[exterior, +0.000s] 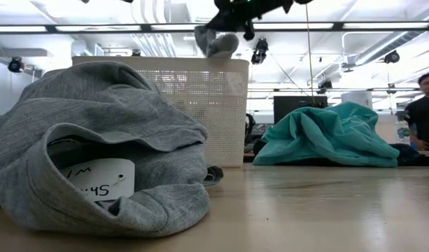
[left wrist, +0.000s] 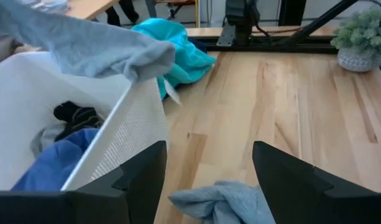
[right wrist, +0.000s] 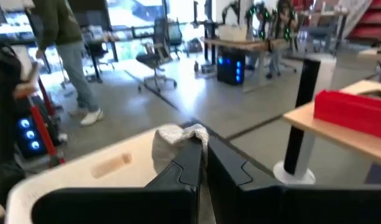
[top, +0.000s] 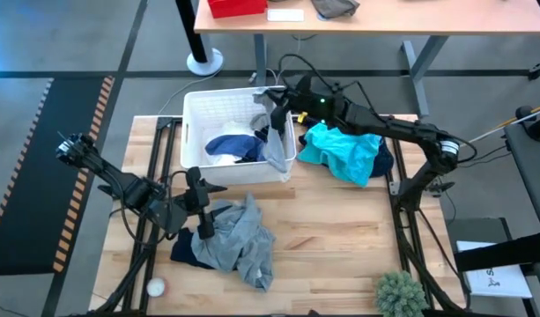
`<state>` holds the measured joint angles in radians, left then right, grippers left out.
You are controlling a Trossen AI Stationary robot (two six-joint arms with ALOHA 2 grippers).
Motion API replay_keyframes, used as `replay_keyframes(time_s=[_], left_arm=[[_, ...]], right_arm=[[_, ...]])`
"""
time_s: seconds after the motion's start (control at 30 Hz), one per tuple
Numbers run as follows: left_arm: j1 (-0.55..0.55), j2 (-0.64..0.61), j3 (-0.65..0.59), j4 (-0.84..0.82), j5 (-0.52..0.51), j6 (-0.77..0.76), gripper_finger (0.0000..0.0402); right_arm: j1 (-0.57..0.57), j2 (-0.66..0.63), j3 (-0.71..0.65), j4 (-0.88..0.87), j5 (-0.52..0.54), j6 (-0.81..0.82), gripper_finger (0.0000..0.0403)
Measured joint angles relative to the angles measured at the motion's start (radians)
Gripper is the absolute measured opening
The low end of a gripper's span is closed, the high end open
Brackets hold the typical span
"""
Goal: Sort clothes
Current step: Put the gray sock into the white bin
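Note:
My right gripper [top: 271, 97] is over the right rim of the white basket [top: 199, 106], shut on a pale grey garment [top: 278, 136]. The garment also shows in the left wrist view [left wrist: 84, 46] and the low view [exterior: 215, 43]. In the basket lie a blue garment [left wrist: 53, 162], white cloth and a dark striped sock [left wrist: 78, 115]. My left gripper [left wrist: 209, 180] is open and empty well above a grey garment [top: 239, 233] that lies on the table's near left, beside a navy one [top: 186, 246]. A teal garment [top: 344, 150] lies right of the basket. My right gripper pinches a bunched bit of the pale grey garment [right wrist: 178, 140] between its two fingers, at their free ends. The garment hangs below the gripper, and its lower part [top: 281, 154] falls along the basket's right wall. One layer or several, I cannot tell.
A small white ball [top: 154, 286] lies near the table's front left corner, and a potted plant [top: 400, 293] stands at the front right. Bare wood [top: 340, 238] lies between the grey and teal garments. A person [exterior: 427, 105] is in the room beyond.

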<state>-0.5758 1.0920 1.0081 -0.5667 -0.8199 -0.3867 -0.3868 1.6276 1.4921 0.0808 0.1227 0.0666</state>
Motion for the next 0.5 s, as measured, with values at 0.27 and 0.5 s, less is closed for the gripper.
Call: replay_keyframes(time_s=[0.27,0.5], left_arm=[[0.0,0.002,-0.008,0.006,0.0,-0.016,0.0209],[0.0,0.002,-0.008,0.007,0.0,-0.019,0.0214]], right_arm=[[-0.059,0.1,0.0,-0.012,-0.003,0.028,0.0],[-0.14,0.175,0.073,-0.032,-0.062,0.091,0.0]])
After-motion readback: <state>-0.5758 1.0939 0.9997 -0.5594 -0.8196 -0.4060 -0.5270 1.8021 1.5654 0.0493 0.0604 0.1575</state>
